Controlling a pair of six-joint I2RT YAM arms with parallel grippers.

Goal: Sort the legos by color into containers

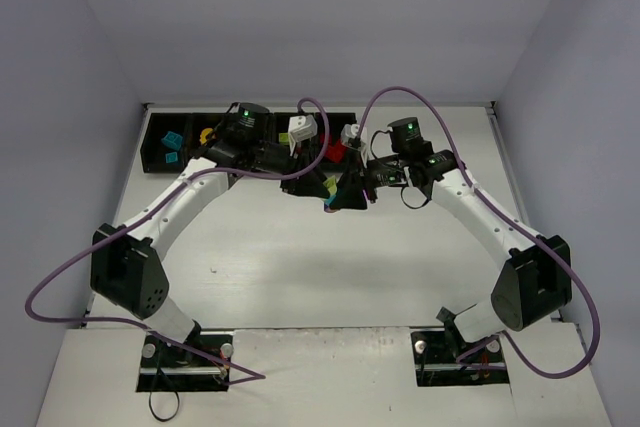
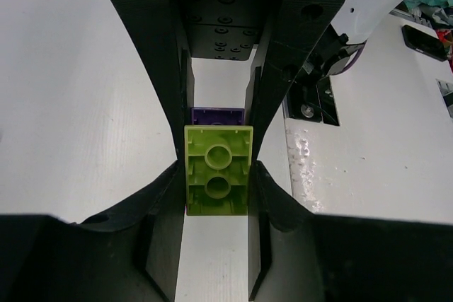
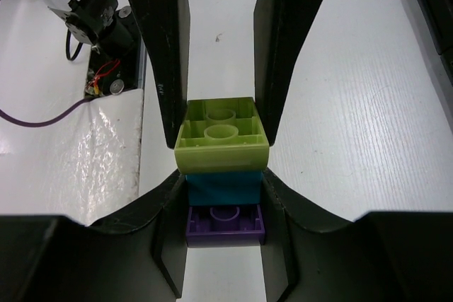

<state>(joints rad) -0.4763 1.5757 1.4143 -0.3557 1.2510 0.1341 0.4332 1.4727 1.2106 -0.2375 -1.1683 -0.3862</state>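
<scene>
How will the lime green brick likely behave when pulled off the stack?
Probably stiff: the lime green brick looks like hard plastic. Likely releases suddenly, being pressed onto the teal brick. Its smooth sides may slip in the left tool.

Three stacked legos (image 3: 223, 167): one lime brick (image 3: 221, 132), one teal brick (image 3: 224, 189), one purple brick (image 3: 225, 223).
</scene>
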